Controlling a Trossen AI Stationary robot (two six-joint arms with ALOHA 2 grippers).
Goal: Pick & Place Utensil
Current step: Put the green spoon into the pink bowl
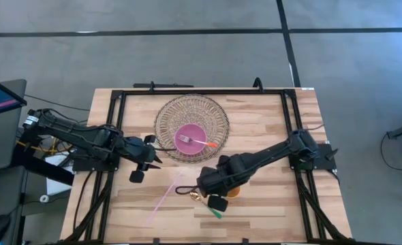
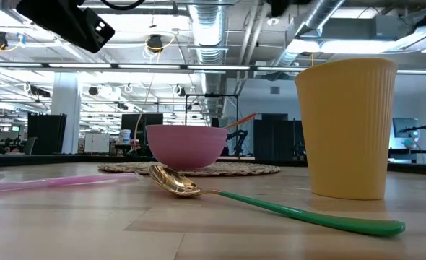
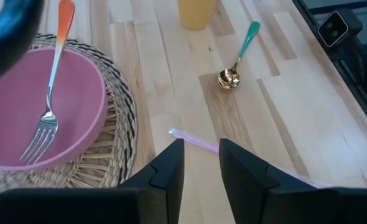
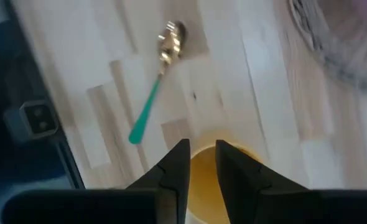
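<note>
The spoon (image 1: 208,205) lies on the table (image 1: 269,204) beside your yellow cup (image 2: 346,128); your right gripper (image 4: 201,163) hovers over the cup, fingers slightly apart, empty. Left gripper (image 3: 201,163), fingers parted, waits by the mat (image 1: 167,112).

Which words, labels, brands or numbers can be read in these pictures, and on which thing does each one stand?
None can be read.
The pink bowl, the fork, the yellow cup, the green-handled spoon and the pink straw show no print.
The screens in the room behind the table are too far off to read.
</note>
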